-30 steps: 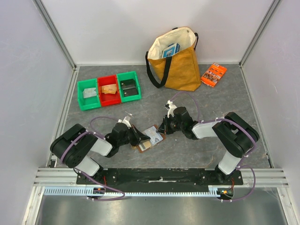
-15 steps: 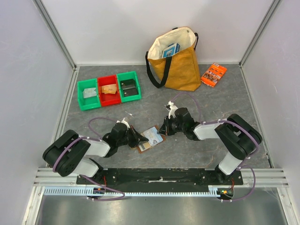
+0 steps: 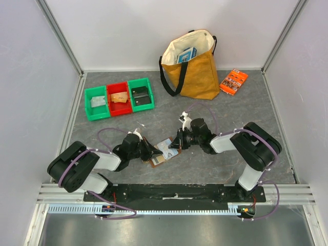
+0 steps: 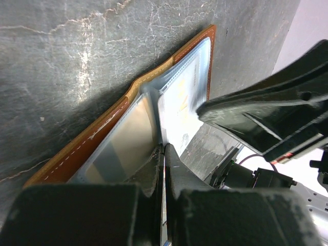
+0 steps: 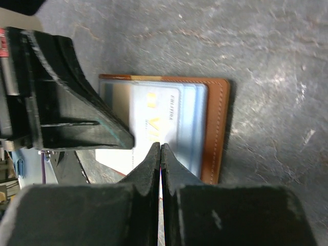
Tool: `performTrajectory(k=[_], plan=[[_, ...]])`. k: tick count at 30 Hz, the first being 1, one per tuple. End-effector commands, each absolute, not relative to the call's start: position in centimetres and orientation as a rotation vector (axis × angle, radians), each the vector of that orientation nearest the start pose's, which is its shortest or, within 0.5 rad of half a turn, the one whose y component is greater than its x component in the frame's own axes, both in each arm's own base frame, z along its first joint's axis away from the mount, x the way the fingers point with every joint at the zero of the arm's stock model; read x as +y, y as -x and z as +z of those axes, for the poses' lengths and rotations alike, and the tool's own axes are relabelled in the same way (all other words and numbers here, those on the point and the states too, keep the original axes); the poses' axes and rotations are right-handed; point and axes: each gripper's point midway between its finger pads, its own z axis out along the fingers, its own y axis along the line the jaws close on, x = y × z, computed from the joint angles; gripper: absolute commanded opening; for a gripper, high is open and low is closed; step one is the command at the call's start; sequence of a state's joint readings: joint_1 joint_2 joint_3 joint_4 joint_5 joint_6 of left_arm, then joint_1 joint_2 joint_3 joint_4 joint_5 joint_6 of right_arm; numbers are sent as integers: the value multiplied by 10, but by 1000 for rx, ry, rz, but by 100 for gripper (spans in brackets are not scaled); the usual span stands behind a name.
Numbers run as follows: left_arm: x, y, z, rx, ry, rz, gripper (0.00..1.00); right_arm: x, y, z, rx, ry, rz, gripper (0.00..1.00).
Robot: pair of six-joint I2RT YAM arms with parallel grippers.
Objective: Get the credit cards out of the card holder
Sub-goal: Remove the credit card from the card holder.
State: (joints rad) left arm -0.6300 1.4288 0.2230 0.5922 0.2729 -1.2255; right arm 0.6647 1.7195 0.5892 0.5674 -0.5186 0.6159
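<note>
The brown card holder [image 3: 158,159] lies open on the grey tabletop between both arms, its pale clear pockets [image 4: 120,146] facing up. My left gripper [image 3: 152,152] is low at its left side, shut on a thin pocket leaf of the holder [image 4: 164,147]. From the right, my right gripper [image 3: 177,143] is shut with its tips against the face of a pale credit card [image 5: 154,110] with gold lettering, which sticks partly out of the holder [image 5: 215,128]. The same card [image 3: 168,147] tilts up toward the right gripper [image 5: 161,147]. Other credit cards are hidden in the pockets.
A tan tote bag [image 3: 193,69] with a blue box inside stands at the back. An orange printed packet [image 3: 233,81] lies to its right. Three bins, green, red and green [image 3: 119,98], sit at the back left. Frame walls close in both sides.
My left arm's elbow swung outward to the left while its gripper stayed on the holder. My right gripper crept slightly toward me, closer to the holder, and the pale card shifted a little.
</note>
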Motion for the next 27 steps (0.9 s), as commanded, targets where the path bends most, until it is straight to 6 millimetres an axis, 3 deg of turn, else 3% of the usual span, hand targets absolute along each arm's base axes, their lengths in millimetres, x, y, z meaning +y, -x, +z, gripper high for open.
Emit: performTrajectory(k=[1,12,21,27], plan=[[-250,-198,18,2451,536,-1213,2,313,-233,17,2377,331,1225,2],[-248,-194,13,2474,608,-1212,2,281,-230,-19,2528,227,1044,0],[-246,-194,16,2459,629,-1221,15,274,-226,-29,2573,227,1001,0],[-250,-197,22,2429,608,-1256,17,275,-227,-29,2572,227,1001,0]])
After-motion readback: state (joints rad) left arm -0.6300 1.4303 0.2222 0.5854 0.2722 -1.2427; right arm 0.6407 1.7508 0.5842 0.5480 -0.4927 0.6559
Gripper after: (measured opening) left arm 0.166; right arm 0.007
